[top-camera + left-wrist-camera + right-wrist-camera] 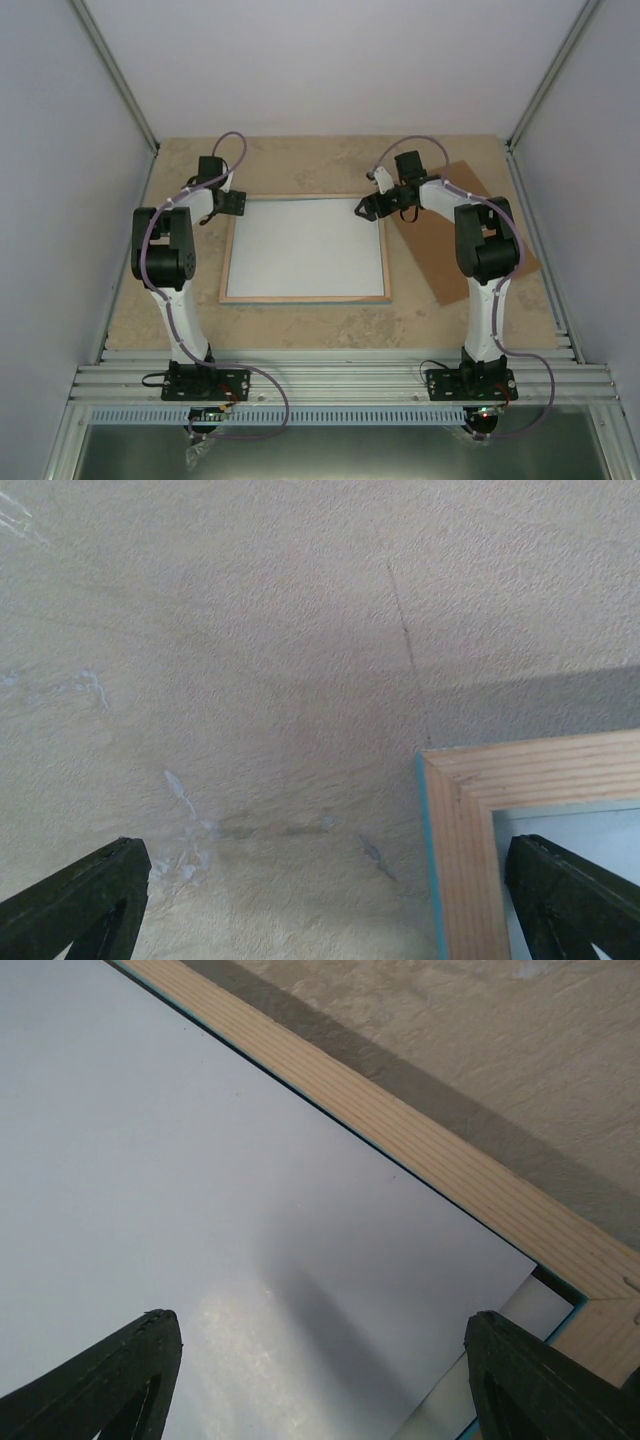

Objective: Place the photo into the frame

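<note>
My left pincer (322, 845) gapes wide and empty above the far left corner of the frame (470, 810). My right pincer (320, 1316), also wide and empty, hovers over the white sheet (200, 1160) inside it. The frame lies back-up mid-table (300, 325), with a brown panel (435, 260) just right.

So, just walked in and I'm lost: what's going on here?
Neither arm holds anything. The large pale-wood rectangular frame lies face down, a flat white sheet inside it. The left gripper hovers open by its far left corner, the right gripper open over the far right one. A brown hardboard panel lies beside it.
</note>
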Controlling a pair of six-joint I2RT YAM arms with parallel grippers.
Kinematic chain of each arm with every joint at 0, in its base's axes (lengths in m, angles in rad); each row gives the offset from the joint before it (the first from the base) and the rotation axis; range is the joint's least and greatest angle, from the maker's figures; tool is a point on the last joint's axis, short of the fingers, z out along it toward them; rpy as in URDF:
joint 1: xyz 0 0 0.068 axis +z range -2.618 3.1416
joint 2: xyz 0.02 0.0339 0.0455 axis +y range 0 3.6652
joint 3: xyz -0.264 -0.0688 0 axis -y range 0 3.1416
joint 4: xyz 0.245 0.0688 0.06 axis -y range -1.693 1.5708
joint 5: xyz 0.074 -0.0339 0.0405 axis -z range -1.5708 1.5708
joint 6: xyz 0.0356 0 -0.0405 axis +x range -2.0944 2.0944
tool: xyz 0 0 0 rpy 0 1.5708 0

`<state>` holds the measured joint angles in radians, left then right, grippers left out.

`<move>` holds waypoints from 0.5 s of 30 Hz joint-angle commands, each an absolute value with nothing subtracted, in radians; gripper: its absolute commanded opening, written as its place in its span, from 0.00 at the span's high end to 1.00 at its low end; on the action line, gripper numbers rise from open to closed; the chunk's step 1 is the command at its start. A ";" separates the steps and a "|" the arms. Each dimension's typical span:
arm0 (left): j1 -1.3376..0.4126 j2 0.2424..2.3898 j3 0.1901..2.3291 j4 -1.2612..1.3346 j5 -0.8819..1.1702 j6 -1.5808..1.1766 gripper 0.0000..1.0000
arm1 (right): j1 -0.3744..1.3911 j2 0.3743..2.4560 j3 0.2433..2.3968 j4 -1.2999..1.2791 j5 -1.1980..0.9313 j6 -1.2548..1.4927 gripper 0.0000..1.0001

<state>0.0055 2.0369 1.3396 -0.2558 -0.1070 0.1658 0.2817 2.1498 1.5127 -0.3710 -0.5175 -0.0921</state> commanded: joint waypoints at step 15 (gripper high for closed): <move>0.009 1.994 1.295 -0.297 -0.112 0.166 0.01 | 0.295 2.123 1.651 -0.419 -0.589 -0.021 0.35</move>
<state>0.0059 2.0171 1.3151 -0.2584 -0.1074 0.1612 0.2832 2.1105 1.6440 -0.4171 -0.5835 -0.0547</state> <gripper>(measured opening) 0.992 0.662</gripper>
